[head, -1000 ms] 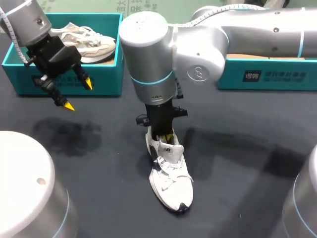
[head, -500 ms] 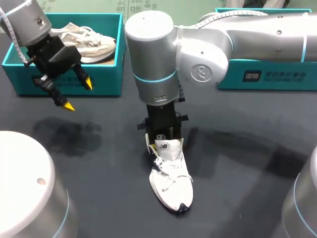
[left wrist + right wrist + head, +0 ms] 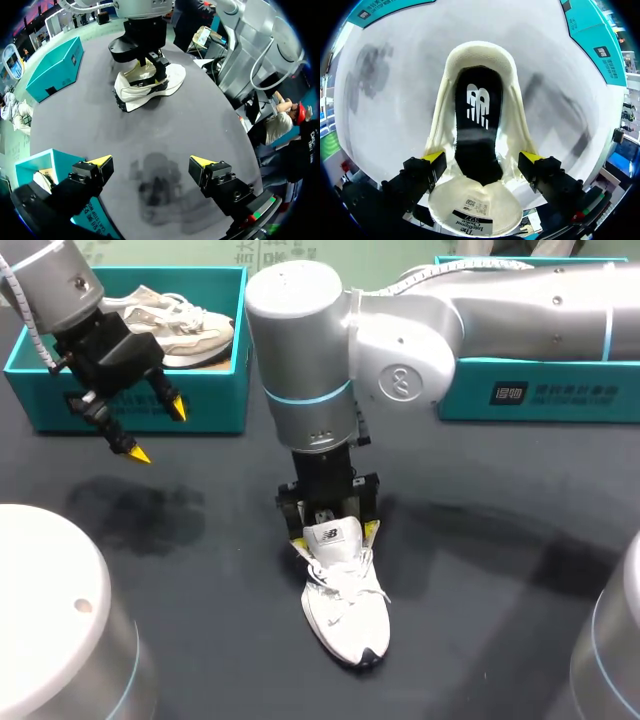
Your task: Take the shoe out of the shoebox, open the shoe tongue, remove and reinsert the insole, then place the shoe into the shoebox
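Note:
A white shoe [image 3: 345,610] lies on the dark table's middle, toe toward the near edge. My right gripper [image 3: 335,534] stands upright over its heel end, open, one yellow tip at each side of the collar. In the right wrist view the gripper [image 3: 482,156] spans the mouth of the shoe [image 3: 480,55]. The black insole [image 3: 477,115] lies flat inside, and the tongue [image 3: 475,212] stands upright in front of the fingers. My left gripper [image 3: 159,432] hangs open and empty in front of the teal shoebox [image 3: 130,405]. The left wrist view shows the gripper [image 3: 151,161] well away from the shoe [image 3: 150,87].
A second, beige shoe [image 3: 185,325] lies in the left shoebox. Another teal box [image 3: 540,390] stands at the back right under my right arm. Bare dark table surrounds the white shoe on all sides.
My right gripper's fingers, close together in the shoe's mouth a second ago, have spread to either side of the collar. The tongue now stands clear. The left arm has not moved.

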Robot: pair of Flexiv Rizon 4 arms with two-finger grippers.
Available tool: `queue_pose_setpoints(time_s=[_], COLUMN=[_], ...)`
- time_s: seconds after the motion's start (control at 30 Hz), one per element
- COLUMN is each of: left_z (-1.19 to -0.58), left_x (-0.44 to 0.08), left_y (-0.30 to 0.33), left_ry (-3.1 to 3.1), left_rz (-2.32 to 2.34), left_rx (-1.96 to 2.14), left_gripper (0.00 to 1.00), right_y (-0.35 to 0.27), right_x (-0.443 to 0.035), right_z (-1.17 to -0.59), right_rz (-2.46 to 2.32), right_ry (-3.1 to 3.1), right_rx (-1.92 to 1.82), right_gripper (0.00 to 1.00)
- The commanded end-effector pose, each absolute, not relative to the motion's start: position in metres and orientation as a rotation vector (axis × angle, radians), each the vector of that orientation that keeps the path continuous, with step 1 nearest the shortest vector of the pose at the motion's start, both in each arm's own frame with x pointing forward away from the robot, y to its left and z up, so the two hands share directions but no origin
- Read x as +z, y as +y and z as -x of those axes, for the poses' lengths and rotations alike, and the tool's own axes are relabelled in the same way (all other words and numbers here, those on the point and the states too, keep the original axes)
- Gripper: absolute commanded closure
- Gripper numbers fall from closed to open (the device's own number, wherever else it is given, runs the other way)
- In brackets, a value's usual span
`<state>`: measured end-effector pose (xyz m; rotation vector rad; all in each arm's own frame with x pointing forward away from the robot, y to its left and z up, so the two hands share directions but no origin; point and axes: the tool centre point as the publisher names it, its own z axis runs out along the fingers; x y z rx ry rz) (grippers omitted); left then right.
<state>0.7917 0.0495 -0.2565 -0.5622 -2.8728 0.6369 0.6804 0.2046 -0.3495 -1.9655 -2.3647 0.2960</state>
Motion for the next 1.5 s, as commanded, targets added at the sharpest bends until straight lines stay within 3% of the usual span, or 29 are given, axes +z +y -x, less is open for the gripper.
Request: queue_pose_setpoints(time_s=[0.03, 1.5], left_z=[-0.791, -0.791], left_x=[-0.257, -0.257], left_y=[0.05, 0.05], left_ry=[-2.875, -2.875], left_rz=[0.563, 0.563], left_rx=[0.634, 0.634], left_gripper=[0.0, 0.0], right_y=[0.212, 0.185], right_x=[-0.354, -0.326], right_z=[-0.687, -0.647], right_rz=[1.929, 2.137], right_ry=[-2.386, -2.382], right_rx=[0.316, 0.348], right_gripper=[0.0, 0.0])
